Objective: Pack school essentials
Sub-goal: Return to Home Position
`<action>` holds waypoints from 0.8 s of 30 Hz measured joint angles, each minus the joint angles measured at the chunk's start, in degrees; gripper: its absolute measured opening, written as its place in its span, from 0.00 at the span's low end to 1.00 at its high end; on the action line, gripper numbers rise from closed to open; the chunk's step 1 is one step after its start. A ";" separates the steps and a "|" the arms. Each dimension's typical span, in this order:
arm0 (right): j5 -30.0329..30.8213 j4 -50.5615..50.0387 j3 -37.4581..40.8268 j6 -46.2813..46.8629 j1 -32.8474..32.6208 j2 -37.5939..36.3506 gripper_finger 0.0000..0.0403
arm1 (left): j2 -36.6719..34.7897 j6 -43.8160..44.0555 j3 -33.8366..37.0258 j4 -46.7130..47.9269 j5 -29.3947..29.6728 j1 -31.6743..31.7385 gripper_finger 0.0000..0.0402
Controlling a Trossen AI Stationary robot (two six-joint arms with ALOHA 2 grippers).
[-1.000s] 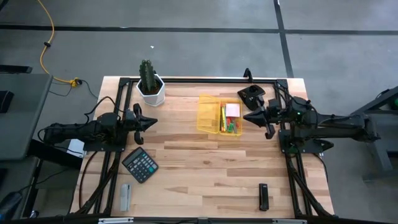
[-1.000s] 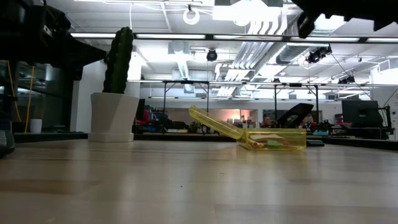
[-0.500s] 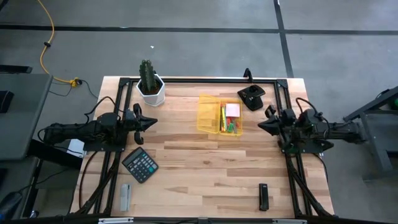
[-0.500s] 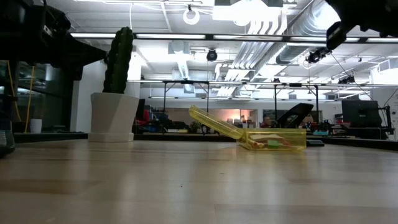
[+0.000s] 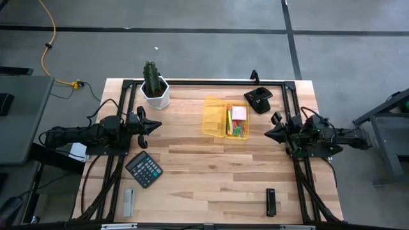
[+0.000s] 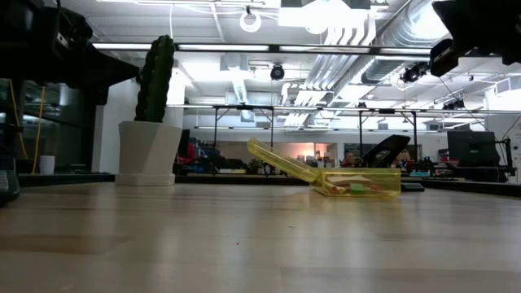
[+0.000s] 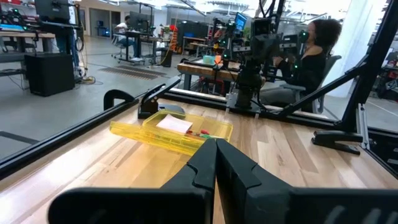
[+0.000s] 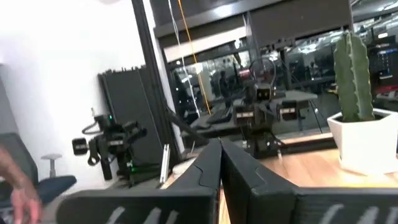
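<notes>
wood table (image 5: 211, 179) with yellow box (image 5: 223, 119), grey floor (image 5: 192, 51)

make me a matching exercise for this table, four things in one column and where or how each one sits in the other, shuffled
Things
1. yellow box
2. calculator
3. left tool
4. right tool

Places or states
a. shut, by the table's right edge
b. lid open, stationery inside
c. flat on the wood, keys up
d. shut, by the left edge, not far from the cactus pot

Pairs: 1-b, 2-c, 3-d, 4-a
</notes>
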State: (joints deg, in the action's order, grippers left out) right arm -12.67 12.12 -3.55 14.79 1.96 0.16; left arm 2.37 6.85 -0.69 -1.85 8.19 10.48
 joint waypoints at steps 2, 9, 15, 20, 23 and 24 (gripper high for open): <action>-0.34 -1.66 0.00 -1.12 0.00 0.00 0.00 | -0.02 0.00 0.00 0.00 0.00 0.00 0.00; -0.73 -9.43 0.00 -4.78 0.00 0.04 0.00 | -0.02 0.00 0.00 0.01 -0.02 0.00 0.00; -0.96 -8.27 2.95 -4.57 0.00 0.16 0.00 | 0.00 0.00 0.00 0.04 -0.05 0.00 0.00; -0.87 -7.37 2.97 -6.63 0.00 0.00 0.00 | 0.00 0.00 0.00 0.04 -0.07 -0.02 0.00; -0.81 -8.91 2.97 -7.15 0.00 0.02 0.00 | 0.00 0.00 0.00 0.04 -0.12 -0.03 0.00; -0.72 -9.27 2.97 -7.09 0.00 0.09 0.00 | 0.00 0.00 0.00 0.04 -0.15 -0.02 0.00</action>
State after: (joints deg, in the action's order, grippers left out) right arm -13.39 2.85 -0.58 7.70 1.96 0.25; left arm 2.37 6.85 -0.69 -1.80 8.04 10.46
